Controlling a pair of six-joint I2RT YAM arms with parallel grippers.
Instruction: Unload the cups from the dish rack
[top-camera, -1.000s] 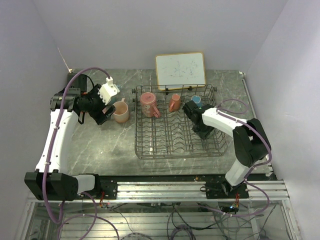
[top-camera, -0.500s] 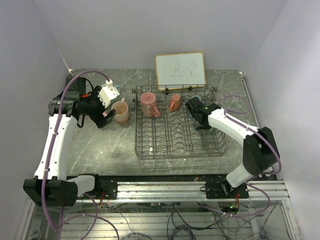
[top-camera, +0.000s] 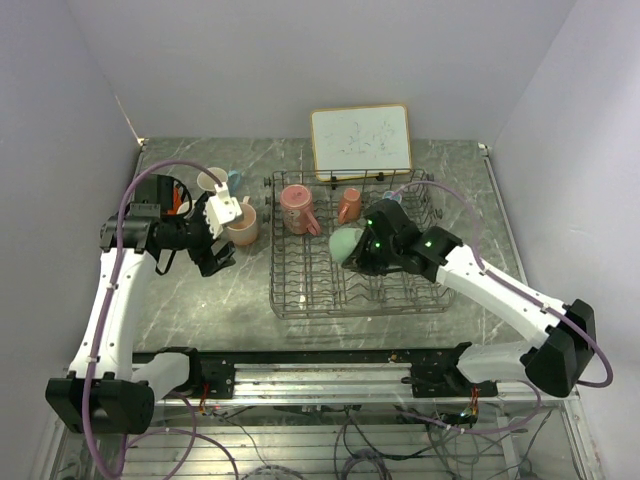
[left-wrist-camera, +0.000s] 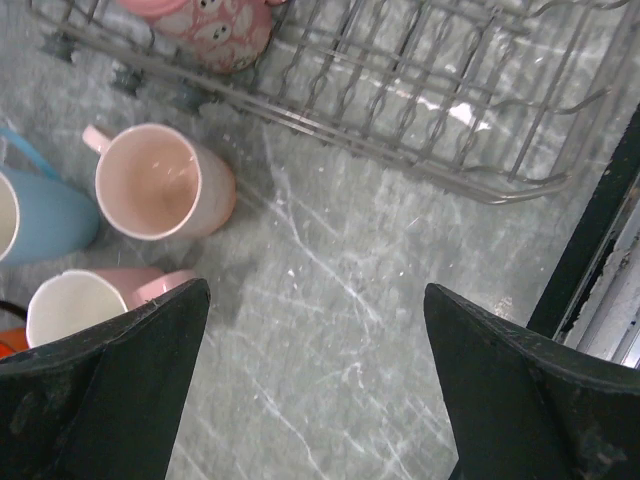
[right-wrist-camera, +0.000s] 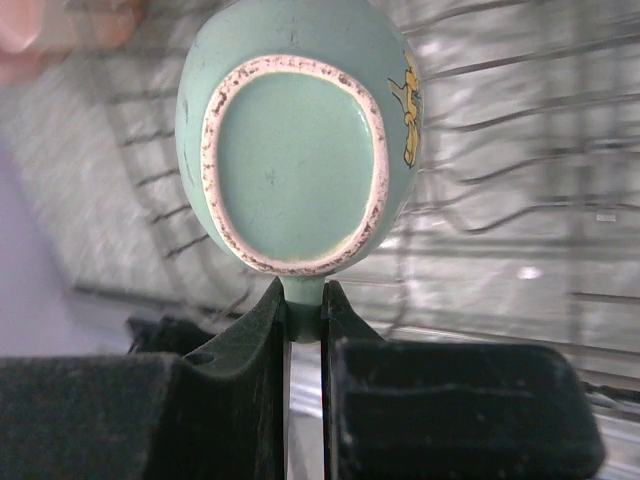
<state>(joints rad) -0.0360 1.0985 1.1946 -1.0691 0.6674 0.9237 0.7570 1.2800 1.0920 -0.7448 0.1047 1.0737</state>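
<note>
Teal cup (top-camera: 345, 242), top view: hangs above the dish rack (top-camera: 355, 312), carried by right tool (top-camera: 362, 252) | left wrist: left tool (left-wrist-camera: 312, 290) spread wide, empty, over unloaded cups (left-wrist-camera: 160, 182) on tabletop (left-wrist-camera: 330, 330); a low pass could topple them | right wrist: only the handle (right-wrist-camera: 303, 292) is pinched; cup may swing, slip, clip tines.

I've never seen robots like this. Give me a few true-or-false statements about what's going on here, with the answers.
1. The right gripper holds a teal mug by its handle. True.
2. The left gripper is clamped on a mug. False: it is open and empty.
3. The rack holds no mugs. False: a pink mug and an orange-red mug sit in it.
4. A whiteboard stands behind the rack. True.
</note>
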